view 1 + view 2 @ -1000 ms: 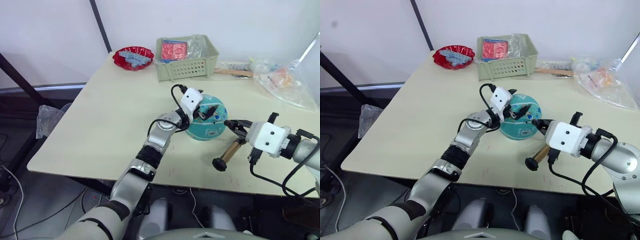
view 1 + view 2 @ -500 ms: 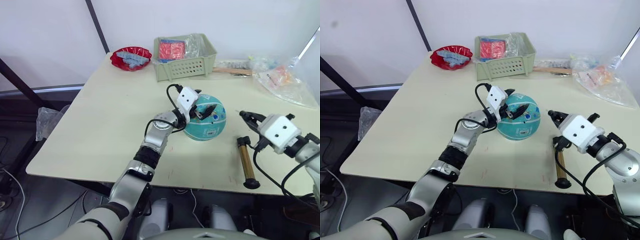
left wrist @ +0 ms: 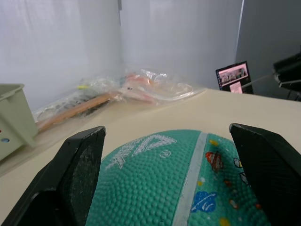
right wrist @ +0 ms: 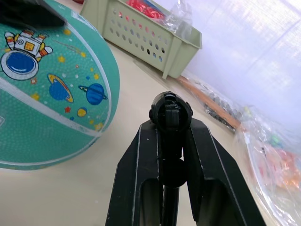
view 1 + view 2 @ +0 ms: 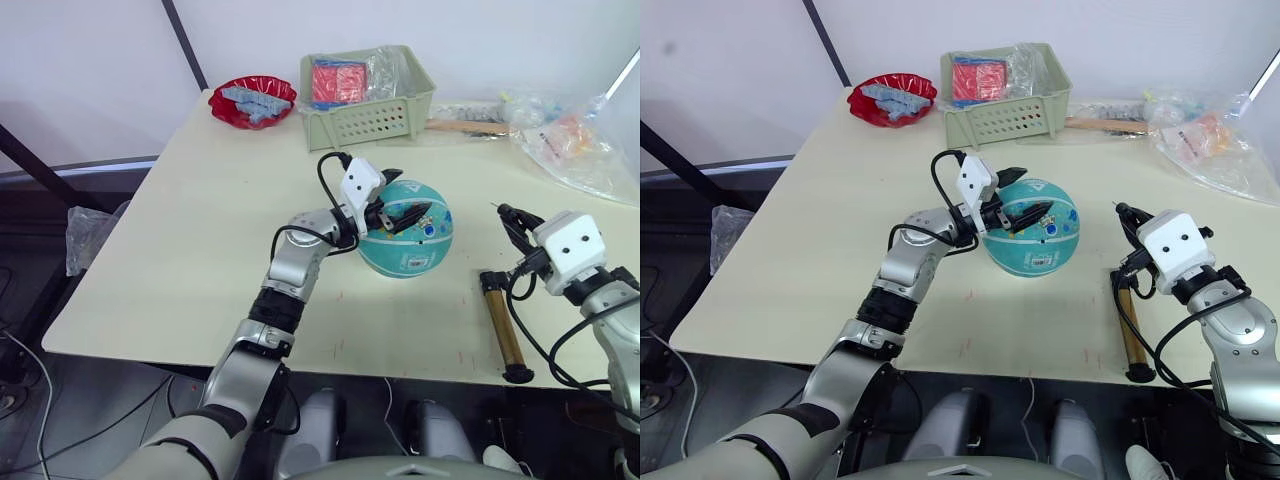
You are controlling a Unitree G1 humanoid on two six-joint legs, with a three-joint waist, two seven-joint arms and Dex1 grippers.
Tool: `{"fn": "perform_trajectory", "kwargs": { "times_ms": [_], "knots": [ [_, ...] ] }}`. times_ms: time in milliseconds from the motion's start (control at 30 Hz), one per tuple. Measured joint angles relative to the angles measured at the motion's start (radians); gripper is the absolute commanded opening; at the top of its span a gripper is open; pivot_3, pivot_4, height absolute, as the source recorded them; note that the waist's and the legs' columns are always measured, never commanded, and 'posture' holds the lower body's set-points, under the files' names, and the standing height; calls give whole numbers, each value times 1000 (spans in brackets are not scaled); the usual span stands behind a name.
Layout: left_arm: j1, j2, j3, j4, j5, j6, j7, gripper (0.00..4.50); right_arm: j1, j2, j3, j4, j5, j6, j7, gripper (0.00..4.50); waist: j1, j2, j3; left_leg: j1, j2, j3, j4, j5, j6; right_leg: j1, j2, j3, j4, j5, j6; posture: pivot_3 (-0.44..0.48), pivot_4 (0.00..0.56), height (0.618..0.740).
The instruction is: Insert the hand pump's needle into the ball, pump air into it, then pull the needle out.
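Note:
The teal ball [image 5: 408,243] with white seams and cartoon prints rests mid-table. My left gripper [image 5: 398,196] is open, its two black fingers [image 3: 80,165] spread wide over the ball's upper side. To the ball's right, a clear gap away, my right gripper [image 5: 509,216] is shut on the black needle fitting [image 4: 170,113] at the end of the hose. The thin needle [image 5: 1115,206] points up and to the left. The gold-barrelled hand pump [image 5: 500,326] lies flat on the table near the front right edge, under my right wrist.
A green basket [image 5: 372,112] with red packs stands at the back, with a red bowl [image 5: 252,100] to its left. Crinkled plastic bags [image 5: 572,150] and a wooden stick [image 5: 462,127] lie at the back right. The table's front edge [image 5: 400,365] runs just below the pump.
My right gripper has drawn back to the right, away from the ball, with the needle fitting in it. The pump swung from a slant to lying along the front right. The left gripper stays on the ball.

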State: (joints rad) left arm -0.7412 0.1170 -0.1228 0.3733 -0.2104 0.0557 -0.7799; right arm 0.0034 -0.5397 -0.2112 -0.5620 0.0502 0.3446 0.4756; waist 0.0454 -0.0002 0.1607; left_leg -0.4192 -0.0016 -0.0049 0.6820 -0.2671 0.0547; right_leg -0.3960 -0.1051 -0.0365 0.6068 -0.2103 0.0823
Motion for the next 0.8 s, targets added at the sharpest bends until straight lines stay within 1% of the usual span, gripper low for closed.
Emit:
{"fn": "perform_trajectory", "kwargs": {
  "times_ms": [67,167,267,300,333,367,400,467,567,600,633,800],
  "knots": [
    [-1,25,39,-76,-61,37,-25,4500,-2,10,0,21,9,-1,-6,73,-9,-1,3,0,0,0,0,0,0,0,0,0,0,2,3,0,150,738],
    [1,53,43,-121,-97,71,-60,4500,-16,15,0,25,20,-1,-9,73,-14,0,6,0,0,0,0,0,-1,0,1,0,1,2,3,0,150,738],
    [8,103,48,-176,-128,100,-103,4500,-23,15,-2,29,32,-2,-11,73,-21,0,6,0,0,0,0,1,-1,0,1,0,1,2,3,0,150,738],
    [27,150,59,-216,-150,114,-141,4500,-27,16,-4,36,39,-2,-14,73,-28,1,7,0,0,0,0,3,-4,0,1,1,1,2,3,0,150,738],
    [29,154,62,-218,-151,115,-144,4500,-27,16,-4,37,40,-2,-15,73,-30,1,7,0,0,0,0,3,-4,0,1,1,1,2,3,0,150,738],
    [45,177,73,-235,-165,122,-166,4500,-34,18,-3,45,45,-2,-16,73,-32,1,7,0,0,1,0,3,-4,0,1,1,1,2,3,0,150,738],
    [84,242,80,-272,-191,134,-220,4500,-44,23,-8,56,55,-2,-21,73,-41,1,8,1,2,2,-1,3,-5,-1,2,3,2,2,3,0,150,738],
    [142,319,118,-293,-227,152,-286,4500,-53,24,-35,91,68,-2,-31,73,-46,2,10,2,3,2,-1,2,-4,-1,2,3,2,1,3,0,150,738],
    [195,373,127,-325,-249,155,-340,4500,-70,27,-38,117,76,-2,-38,73,-45,2,11,2,3,2,-1,2,-4,-1,3,3,3,1,2,0,150,738],
    [236,411,132,-347,-264,154,-380,4500,-85,29,-39,132,80,-4,-42,73,-46,2,11,3,4,3,-1,2,-4,-1,3,4,3,1,2,0,150,738],
    [257,429,136,-351,-267,154,-400,4500,-89,29,-44,142,81,-5,-47,73,-47,2,11,3,4,3,-1,2,-4,-1,3,4,3,1,2,0,150,738],
    [372,536,193,-377,-308,135,-517,4500,-151,37,-50,220,113,-7,-60,73,-48,3,12,3,5,4,-1,2,-4,-2,3,5,3,0,0,0,150,738]
  ]
}}
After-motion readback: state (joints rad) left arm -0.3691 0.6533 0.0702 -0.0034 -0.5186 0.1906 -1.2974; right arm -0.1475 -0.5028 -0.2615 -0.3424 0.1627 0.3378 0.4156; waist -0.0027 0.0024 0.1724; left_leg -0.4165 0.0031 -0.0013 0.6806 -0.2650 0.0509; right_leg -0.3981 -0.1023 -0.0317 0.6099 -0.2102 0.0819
